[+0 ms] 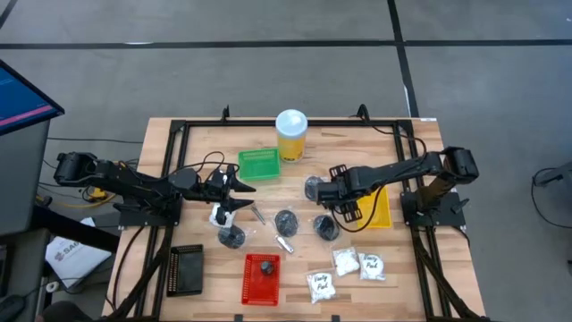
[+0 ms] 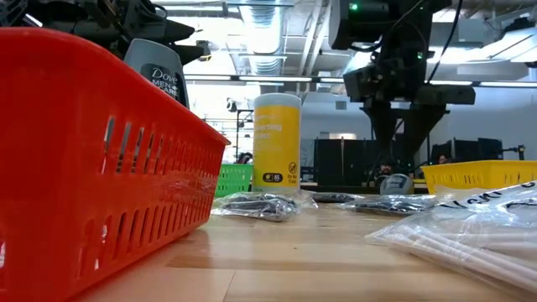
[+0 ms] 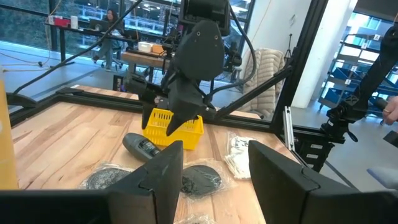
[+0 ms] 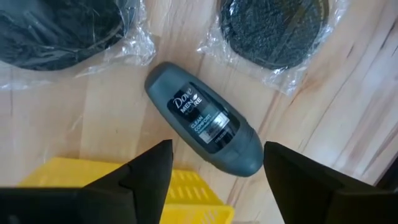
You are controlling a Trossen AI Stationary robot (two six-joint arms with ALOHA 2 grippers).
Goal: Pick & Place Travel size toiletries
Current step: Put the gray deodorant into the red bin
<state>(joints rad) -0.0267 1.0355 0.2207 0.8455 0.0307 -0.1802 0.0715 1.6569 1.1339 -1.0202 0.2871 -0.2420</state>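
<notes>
A dark grey Dove bottle (image 4: 205, 127) lies on its side on the wooden table, beside the yellow tray (image 4: 93, 180). My right gripper (image 4: 214, 180) hangs above it, pointing steeply down, open, with a finger on either side and clear of it. Dark round pucks in clear wrap (image 4: 273, 31) (image 4: 56, 31) lie just beyond the bottle. White sachets (image 1: 346, 261) lie near the front right. A second dark bottle (image 2: 155, 71) stands in the red tray (image 1: 261, 275). My left gripper (image 3: 214, 171) waits open and level at the table's left (image 1: 237, 192).
A tall yellow jar with a white lid (image 1: 291, 134) and a green tray (image 1: 259, 164) stand at the back middle. A black tray (image 1: 186, 268) sits at the front left. More wrapped pucks (image 1: 286, 221) (image 1: 232, 237) lie mid-table. A black frame (image 1: 295, 122) borders the table.
</notes>
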